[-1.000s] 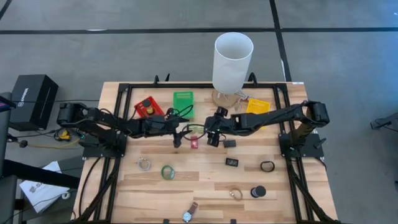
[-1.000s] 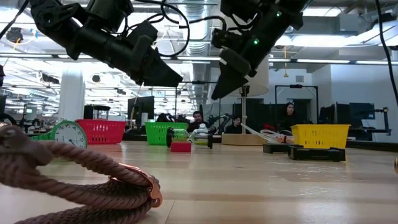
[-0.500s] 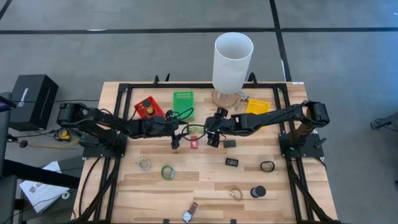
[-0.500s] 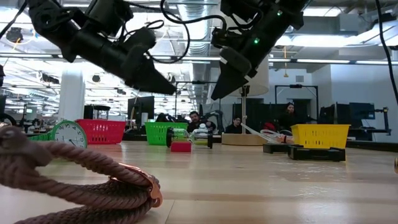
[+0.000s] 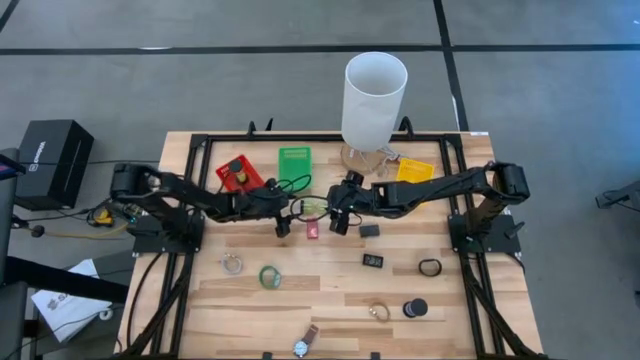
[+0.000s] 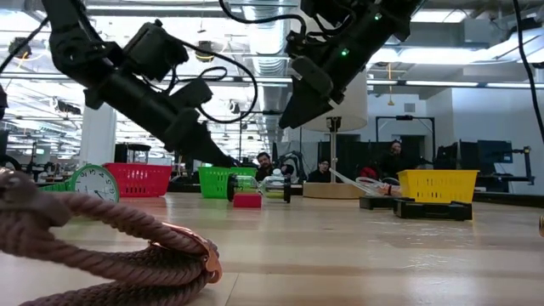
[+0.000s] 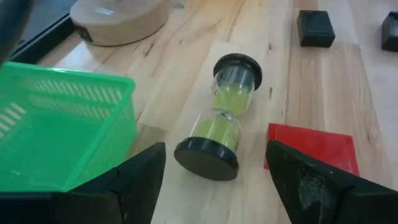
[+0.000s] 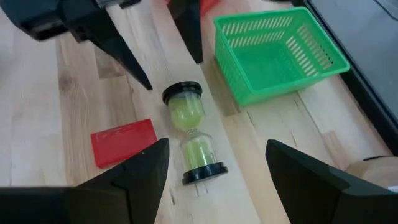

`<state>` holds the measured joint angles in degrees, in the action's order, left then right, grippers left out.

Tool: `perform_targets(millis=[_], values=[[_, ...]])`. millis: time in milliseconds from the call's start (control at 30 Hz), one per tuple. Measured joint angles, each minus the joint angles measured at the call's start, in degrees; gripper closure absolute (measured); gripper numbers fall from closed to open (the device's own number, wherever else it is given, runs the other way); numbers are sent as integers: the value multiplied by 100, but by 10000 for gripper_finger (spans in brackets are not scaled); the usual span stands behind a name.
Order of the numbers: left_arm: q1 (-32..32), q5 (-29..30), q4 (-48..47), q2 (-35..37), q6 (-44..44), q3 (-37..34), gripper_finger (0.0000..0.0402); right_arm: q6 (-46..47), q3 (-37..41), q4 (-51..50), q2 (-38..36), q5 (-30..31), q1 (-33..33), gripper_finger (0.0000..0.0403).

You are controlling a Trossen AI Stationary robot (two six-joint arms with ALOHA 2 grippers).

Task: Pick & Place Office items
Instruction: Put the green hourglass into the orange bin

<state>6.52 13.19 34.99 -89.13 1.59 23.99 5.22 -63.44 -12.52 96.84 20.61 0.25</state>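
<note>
Left wrist view — green bin point(image 7: 62, 130) beside hourglass point(image 7: 221, 118), red block point(image 7: 314, 148) opposite.

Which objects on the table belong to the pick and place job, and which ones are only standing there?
Belong to the job:
- hourglass, lying on its side
- red block
- green wristwatch
- wristwatch
- small black block
- black cylinder

Only standing there:
- green bin
- red bin
- yellow bin
- tall white cylinder
</note>
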Motion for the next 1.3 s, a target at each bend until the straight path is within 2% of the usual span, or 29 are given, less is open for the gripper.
perform_targets(millis=[233, 333, 633, 800, 1067, 1300], values=[[37, -35, 643, -442, -422, 4, 125, -138, 0, 29, 0, 0, -1, 143], [121, -315, 662, -709, -420, 74, 125, -326, 2, 88, 0, 2, -7, 143], [140, -359, 671, -1265, -604, 461, 127, -372, 2, 143, 0, 1, -7, 143], [135, -757, 657, -1298, -567, 474, 131, -372, 2, 92, 0, -1, -7, 143], [177, -765, 619, -1190, -584, 481, 145, -322, 2, 63, 0, -89, 13, 143], [172, -771, 450, -1188, -584, 479, 178, -221, 2, 53, 0, -130, 13, 143]])
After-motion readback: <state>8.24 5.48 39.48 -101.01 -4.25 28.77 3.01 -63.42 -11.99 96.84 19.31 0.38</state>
